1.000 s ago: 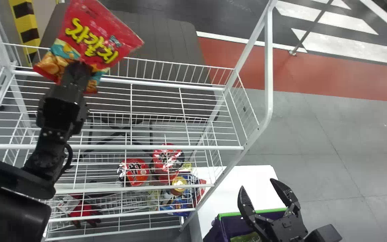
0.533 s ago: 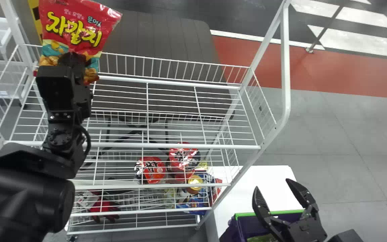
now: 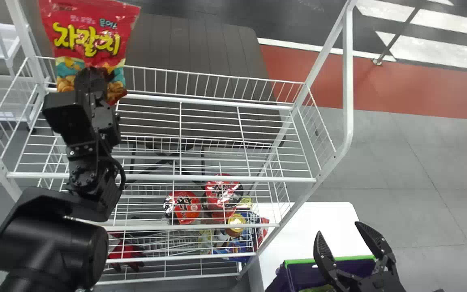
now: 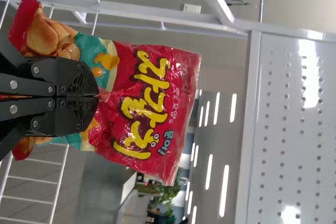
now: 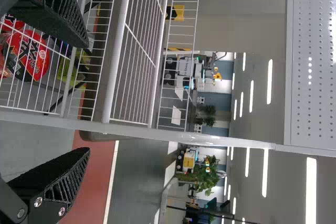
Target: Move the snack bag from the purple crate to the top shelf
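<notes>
Snack bag [image 3: 89,36], clasped near its base by the left gripper [image 4: 98,96], needs gentle lowering inside the top shelf [image 3: 233,178] rails before release, right gripper [image 3: 338,228] spread wide.

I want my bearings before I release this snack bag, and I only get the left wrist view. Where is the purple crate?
Observer: To the right of the wire rack in the head view; its green rim shows on the purple crate.
Operator: And the right gripper, is it carrying anything?
Observer: No, the right gripper is open with nothing between its fingers.
Operator: What sits lower down in the rack?
Observer: Among other goods, a red tub, seen through the wires of the shelf above.
</notes>
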Motion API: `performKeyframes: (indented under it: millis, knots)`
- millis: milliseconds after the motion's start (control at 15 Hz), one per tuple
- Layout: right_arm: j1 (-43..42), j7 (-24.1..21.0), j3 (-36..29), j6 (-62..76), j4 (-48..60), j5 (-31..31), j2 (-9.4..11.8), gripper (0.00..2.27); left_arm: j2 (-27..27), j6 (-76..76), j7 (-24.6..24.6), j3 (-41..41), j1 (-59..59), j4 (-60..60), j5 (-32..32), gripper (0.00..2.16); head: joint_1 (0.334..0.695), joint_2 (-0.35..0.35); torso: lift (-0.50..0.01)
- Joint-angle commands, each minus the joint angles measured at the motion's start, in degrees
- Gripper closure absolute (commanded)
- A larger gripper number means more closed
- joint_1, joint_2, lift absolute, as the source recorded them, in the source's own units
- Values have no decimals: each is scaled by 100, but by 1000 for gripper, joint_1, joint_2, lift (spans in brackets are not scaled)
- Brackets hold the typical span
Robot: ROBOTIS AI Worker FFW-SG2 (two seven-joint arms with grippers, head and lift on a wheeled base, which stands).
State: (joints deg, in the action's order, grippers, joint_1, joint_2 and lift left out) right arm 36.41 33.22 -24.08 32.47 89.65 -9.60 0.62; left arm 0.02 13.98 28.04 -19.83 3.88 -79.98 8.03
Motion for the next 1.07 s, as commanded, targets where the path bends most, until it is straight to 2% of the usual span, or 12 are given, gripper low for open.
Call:
performKeyframes:
  millis: [0, 533, 1000]
  knots:
    - [33, 0, -9, 62, 0, -24, -67, 120, -11, 293, 88, -48, -10, 176, 111, 1713, 695, -267, 0]
    - [165, 97, -27, 361, 27, -156, -67, 120, -17, 1277, -123, -83, 421, 1538, 190, 1713, 695, -261, 0]
    - [218, 141, -53, 501, 27, -209, -67, 120, -17, 1875, -518, -21, 641, 2197, 594, 1710, 695, -251, 0]
